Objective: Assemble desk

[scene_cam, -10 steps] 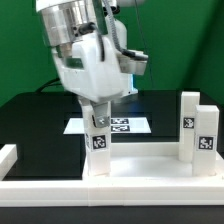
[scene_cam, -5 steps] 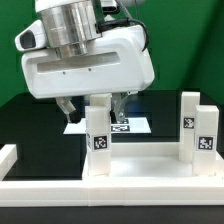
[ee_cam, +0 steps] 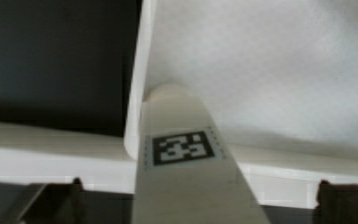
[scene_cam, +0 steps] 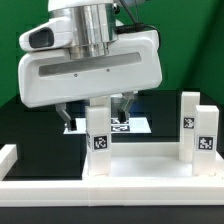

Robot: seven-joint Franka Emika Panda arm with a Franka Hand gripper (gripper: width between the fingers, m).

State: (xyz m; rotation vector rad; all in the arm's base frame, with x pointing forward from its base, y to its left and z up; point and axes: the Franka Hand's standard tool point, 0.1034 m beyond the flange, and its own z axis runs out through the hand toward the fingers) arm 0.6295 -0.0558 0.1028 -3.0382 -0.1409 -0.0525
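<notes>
A white square leg [scene_cam: 97, 140] with a black-and-white tag stands upright at the near left corner of the white tabletop [scene_cam: 140, 165]. My gripper [scene_cam: 95, 114] hangs over the leg's top. It is open, with one finger on each side of the leg and a gap between each finger and the leg. In the wrist view the leg [ee_cam: 179, 150] rises between the two dark fingertips [ee_cam: 60, 197], and the gripper [ee_cam: 190, 200] holds nothing. Two more legs [scene_cam: 187, 124] [scene_cam: 207, 136] stand upright on the tabletop's right side.
The marker board [scene_cam: 132, 125] lies on the black table behind the tabletop. A low white rail [scene_cam: 60, 190] runs along the front, with a short rail end [scene_cam: 8, 155] on the exterior view's left. A green backdrop closes the rear.
The hand has turned about the leg, from side-on to broadside. Its jaws have come apart and let go of the leg's top. The leg stays upright in place.
</notes>
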